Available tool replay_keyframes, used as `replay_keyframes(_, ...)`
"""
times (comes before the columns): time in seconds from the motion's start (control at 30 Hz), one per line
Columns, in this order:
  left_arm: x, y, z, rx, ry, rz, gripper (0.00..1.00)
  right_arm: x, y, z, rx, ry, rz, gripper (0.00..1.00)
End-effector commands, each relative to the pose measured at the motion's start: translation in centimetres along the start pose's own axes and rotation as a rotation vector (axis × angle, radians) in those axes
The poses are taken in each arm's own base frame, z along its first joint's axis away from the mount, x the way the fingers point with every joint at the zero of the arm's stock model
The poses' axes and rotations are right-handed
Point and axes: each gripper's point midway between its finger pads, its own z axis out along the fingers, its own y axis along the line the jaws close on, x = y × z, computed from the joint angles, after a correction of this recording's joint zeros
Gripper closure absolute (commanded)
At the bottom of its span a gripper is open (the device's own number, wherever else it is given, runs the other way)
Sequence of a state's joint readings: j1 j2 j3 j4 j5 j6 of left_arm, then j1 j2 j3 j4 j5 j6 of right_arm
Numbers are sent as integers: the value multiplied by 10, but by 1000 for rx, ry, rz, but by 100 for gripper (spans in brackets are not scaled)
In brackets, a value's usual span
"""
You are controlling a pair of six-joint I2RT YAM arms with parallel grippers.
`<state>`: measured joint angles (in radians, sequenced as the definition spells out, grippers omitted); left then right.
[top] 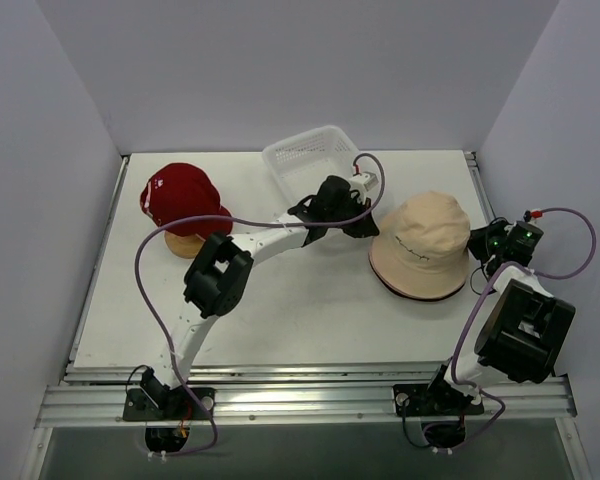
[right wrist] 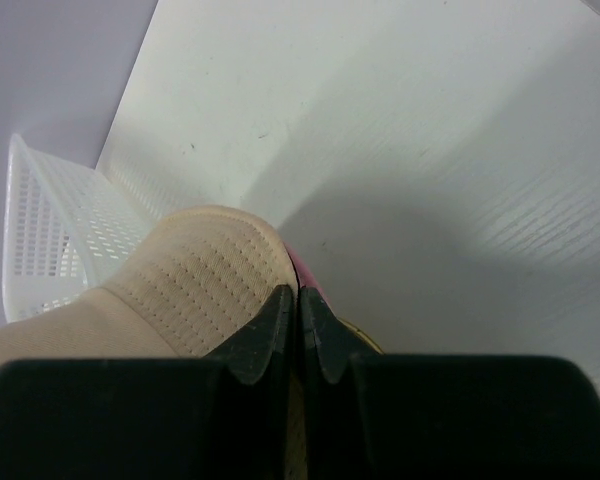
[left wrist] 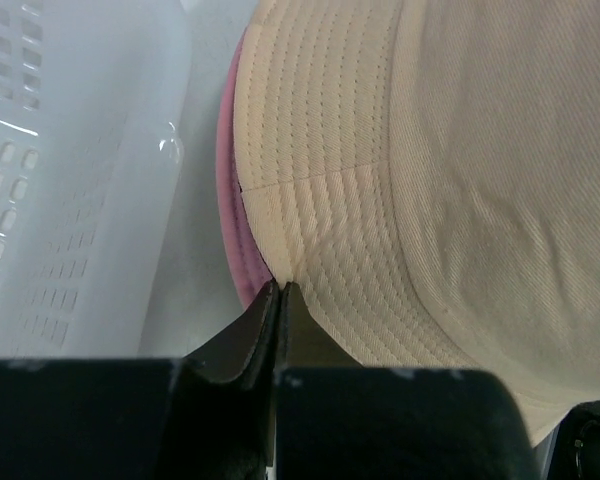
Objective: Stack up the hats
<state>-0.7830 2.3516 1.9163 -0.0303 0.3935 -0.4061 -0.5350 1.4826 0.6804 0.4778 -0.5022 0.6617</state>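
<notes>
The tan bucket hat (top: 425, 240) lies on top of a pile at the right, with the pink bucket hat's rim (top: 400, 290) and a dark rim showing under it. My left gripper (top: 365, 222) is shut on the tan hat's left brim (left wrist: 460, 180), the pink rim (left wrist: 230, 230) just beneath my closed tips (left wrist: 280, 287). My right gripper (top: 477, 255) is shut on its right brim (right wrist: 190, 280), tips (right wrist: 298, 293) together, pink fabric (right wrist: 305, 272) beside them. The red cap with white marks (top: 180, 195) sits far left. The pink cap is not in sight.
The red cap rests on a tan wooden stand (top: 185, 245). A white mesh basket (top: 300, 160) stands at the back centre, just left of my left gripper; it also shows in the left wrist view (left wrist: 70, 200) and the right wrist view (right wrist: 50, 230). Walls close in on three sides.
</notes>
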Motion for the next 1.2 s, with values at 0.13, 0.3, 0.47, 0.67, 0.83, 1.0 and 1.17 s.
replay_keyframes(0.13,-27,2,-38,-88,-64,51,91,-21,-18,-18,150,-83,-11,87)
replay_keyframes(0.3,-57,-18,-65,-96,-127,73,65,-44,-4,-45,176,-131,-16,73)
replay_keyframes(0.47,-56,-20,-73,-112,-114,79,57,-52,2,-61,184,-150,-18,67)
replay_keyframes(0.67,-48,-46,-77,-51,-118,123,55,-49,-1,-79,194,-157,-11,63)
replay_keyframes(0.83,-47,-84,-83,2,-189,183,51,-35,25,-94,69,-127,21,62)
replay_keyframes(1.0,-35,-113,-71,29,-215,207,50,-16,34,-102,-8,-107,37,62)
replay_keyframes(1.17,-12,-114,-43,0,-190,195,50,14,22,-106,-20,-71,61,62)
